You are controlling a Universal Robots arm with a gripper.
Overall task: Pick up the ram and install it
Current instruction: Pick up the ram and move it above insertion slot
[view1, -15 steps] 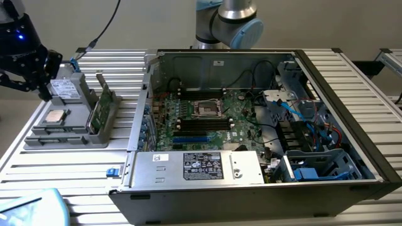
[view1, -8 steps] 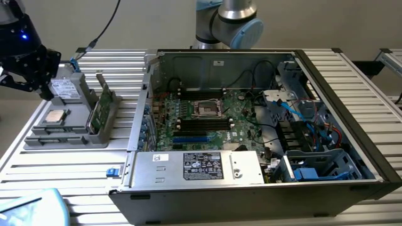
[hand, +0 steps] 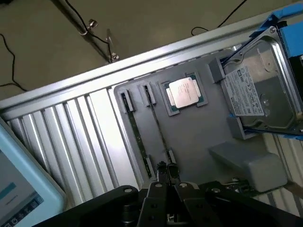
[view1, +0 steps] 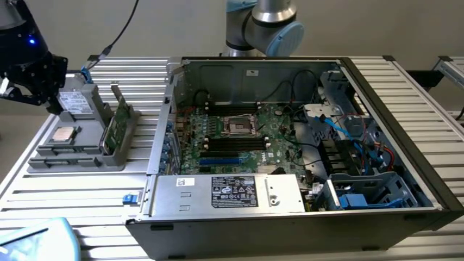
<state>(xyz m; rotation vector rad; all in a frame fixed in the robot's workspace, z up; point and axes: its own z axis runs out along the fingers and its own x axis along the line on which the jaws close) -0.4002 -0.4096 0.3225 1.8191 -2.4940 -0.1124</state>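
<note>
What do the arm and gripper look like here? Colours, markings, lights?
The arm has silver-grey tubular joints with light-blue caps. The gripper is black and boxy, with a small blue light lit on its body.

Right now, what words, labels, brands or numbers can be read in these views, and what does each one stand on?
Nothing reads clearly.
Black label on the power supply: print too small.
White label on the drive: blurred.
Processor chip: markings too faint.
White sticker on the case wall: too small.
</note>
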